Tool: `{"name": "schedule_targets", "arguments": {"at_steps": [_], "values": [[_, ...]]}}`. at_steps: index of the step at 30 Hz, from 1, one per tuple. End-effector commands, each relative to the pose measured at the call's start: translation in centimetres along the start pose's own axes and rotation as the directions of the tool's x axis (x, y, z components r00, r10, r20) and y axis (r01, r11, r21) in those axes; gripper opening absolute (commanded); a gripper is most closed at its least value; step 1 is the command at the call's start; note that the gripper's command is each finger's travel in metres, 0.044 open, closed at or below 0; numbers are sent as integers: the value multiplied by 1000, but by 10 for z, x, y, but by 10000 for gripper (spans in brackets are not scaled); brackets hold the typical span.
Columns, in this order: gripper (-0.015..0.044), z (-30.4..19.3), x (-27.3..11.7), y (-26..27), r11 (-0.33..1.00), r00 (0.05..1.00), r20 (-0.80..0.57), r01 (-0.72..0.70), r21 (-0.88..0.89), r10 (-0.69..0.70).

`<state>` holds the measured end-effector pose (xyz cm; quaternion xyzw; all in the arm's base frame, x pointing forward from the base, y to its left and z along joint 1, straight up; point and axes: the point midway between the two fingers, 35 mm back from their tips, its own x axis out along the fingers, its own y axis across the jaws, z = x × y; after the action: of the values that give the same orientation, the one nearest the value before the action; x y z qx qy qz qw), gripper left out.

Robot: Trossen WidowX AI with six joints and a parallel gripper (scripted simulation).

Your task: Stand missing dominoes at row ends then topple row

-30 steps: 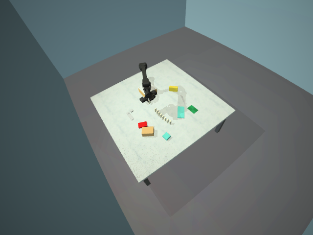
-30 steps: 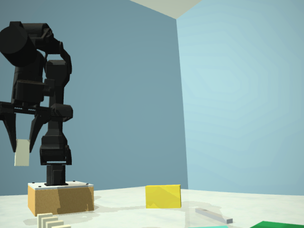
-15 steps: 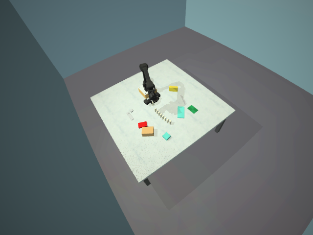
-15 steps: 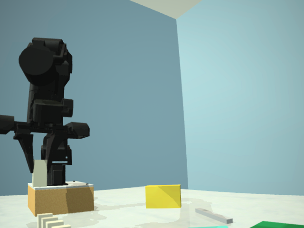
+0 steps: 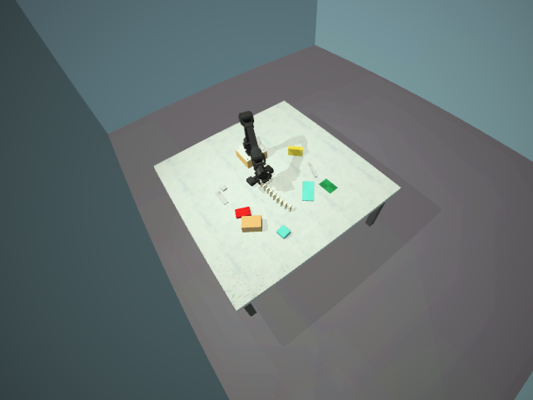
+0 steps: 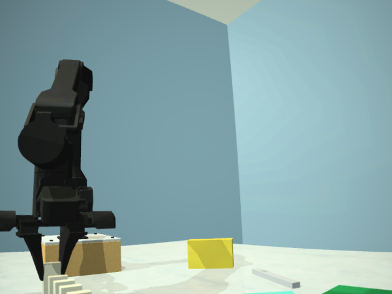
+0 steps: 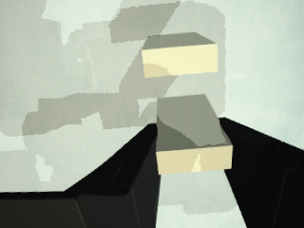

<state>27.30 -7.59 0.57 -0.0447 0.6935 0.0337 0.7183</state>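
Observation:
Several cream dominoes stand upright in a slanting row [image 5: 278, 200] at mid-table; the tops of the near-base ones show at the bottom left of the exterior view. My gripper [image 5: 261, 182] [image 6: 52, 274] [image 7: 186, 129] points down at the base-side end of the row, shut on a cream domino [image 6: 52, 268] [image 7: 194, 123]. The held domino is upright, in line with the row, its top higher than the others in the exterior view. In the wrist view a gap separates it from the row's end domino [image 7: 180, 61]. Whether its foot touches the table is hidden.
A red block [image 5: 242, 212] and an orange block [image 5: 251, 223] lie left of the row, a turquoise block [image 5: 283, 231] beyond its far end. A turquoise slab [image 5: 308, 191], green piece [image 5: 327, 186], grey bar [image 5: 311, 169] and yellow block [image 5: 295, 151] [image 6: 210, 253] are to the right.

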Motion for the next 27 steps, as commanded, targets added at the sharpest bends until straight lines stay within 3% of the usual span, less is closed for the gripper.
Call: {"name": "schedule_targets", "arguments": {"at_steps": [1,11,23,27], "values": [[107,-3,10,2,1000,1000,-4,-2,3,2],[107,-3,10,2,1000,1000,-4,-2,3,2],[422,-3,10,2,1000,1000,-4,-2,3,2],[440,-3,8,1,1000,1000,-4,-2,3,2]]}}
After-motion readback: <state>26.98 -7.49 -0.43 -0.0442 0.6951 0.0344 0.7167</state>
